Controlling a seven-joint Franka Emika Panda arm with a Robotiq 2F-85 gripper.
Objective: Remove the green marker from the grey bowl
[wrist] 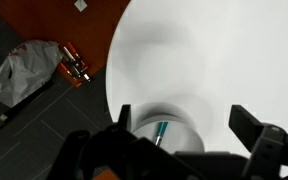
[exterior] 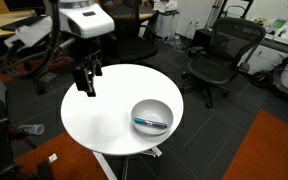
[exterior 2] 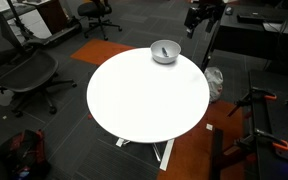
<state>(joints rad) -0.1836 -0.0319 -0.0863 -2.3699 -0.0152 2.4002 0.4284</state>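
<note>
The pincer [exterior: 86, 90] hangs open and empty above the counter [exterior: 104, 120] edge. The green marker [exterior: 150, 123] lies in the grey bowl [exterior: 152, 105], well apart toward the counter's opposite side, its long axis crossing the bowl.

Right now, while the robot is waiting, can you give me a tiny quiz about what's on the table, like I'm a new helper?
1. True or false: the green marker lies inside the grey bowl.
2. Pick one. The claw is:
A. shut on the marker
B. open and apart from the bowl
C. resting inside the bowl
3. Fill the gap: the bowl stands on a round ____ table.

Key: 1 true. 2 B. 3 white.
</note>
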